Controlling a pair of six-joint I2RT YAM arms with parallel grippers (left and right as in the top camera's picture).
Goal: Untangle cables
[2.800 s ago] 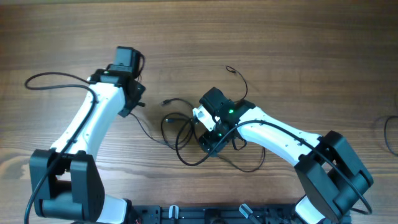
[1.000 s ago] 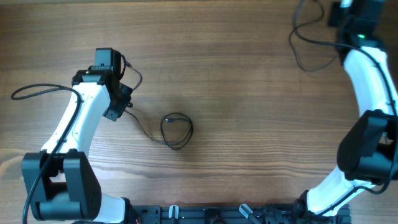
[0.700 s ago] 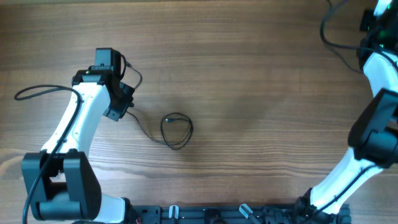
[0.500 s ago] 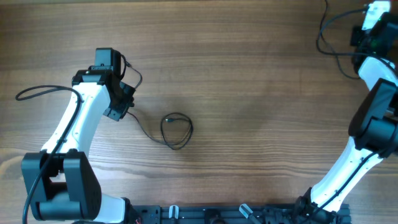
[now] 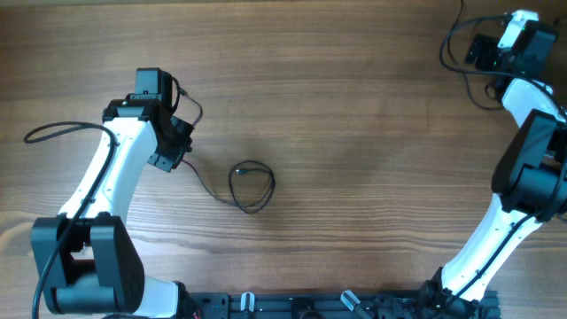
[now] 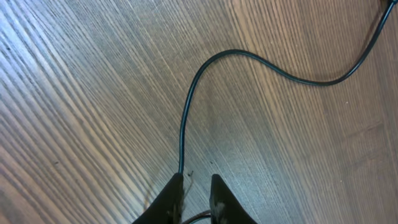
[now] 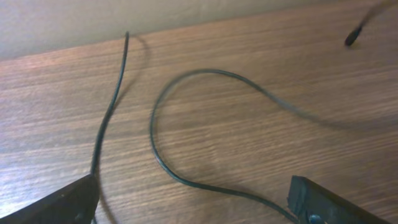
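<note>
Two YAM arms work over one wooden table (image 5: 354,133). The left arm (image 5: 115,168) reaches over the table's left half, and the right arm (image 5: 523,168) extends to the far right corner.

The left gripper (image 6: 198,182) has its fingers (image 6: 176,191) drawn nearly together and empty above the looped cable (image 5: 251,186). This thin black cord runs from beneath the fingertips across the bare wood to a small closed loop left of the table's centre.

The right gripper (image 7: 193,186) has its fingers (image 7: 65,200) spread wide and grips nothing. The far cable (image 7: 155,143) lies slack on the wood in open curves between and ahead of those fingers. Its small plug end (image 7: 352,39) is blurred.
</note>
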